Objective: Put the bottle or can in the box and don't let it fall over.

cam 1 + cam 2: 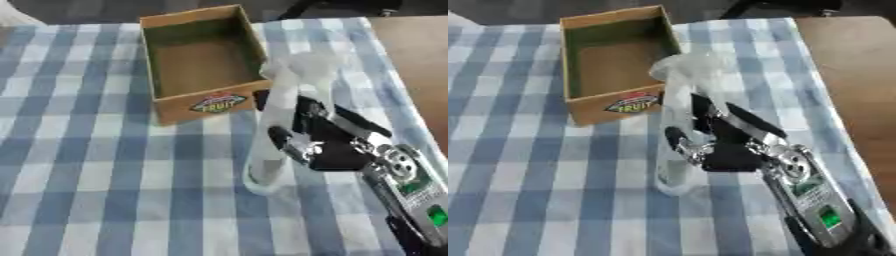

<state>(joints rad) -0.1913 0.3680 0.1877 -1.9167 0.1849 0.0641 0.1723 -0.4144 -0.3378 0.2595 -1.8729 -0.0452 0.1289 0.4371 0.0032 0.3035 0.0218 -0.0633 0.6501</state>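
We see the right hand (728, 145) with fingers (677, 137) open around a clear bottle (677, 100), just beside the box (203, 55) on the tabletop (87, 175). The bottle's outline is faint, and we cannot tell whether its base touches the cloth.

Showing blue-and-white checked tablecloth (87, 165). Showing brown cardboard box (206, 57), red-yellow label on front. Showing clear, colourless bottle (677, 125). Showing black-and-silver right hand (319, 142), green patch on forearm.
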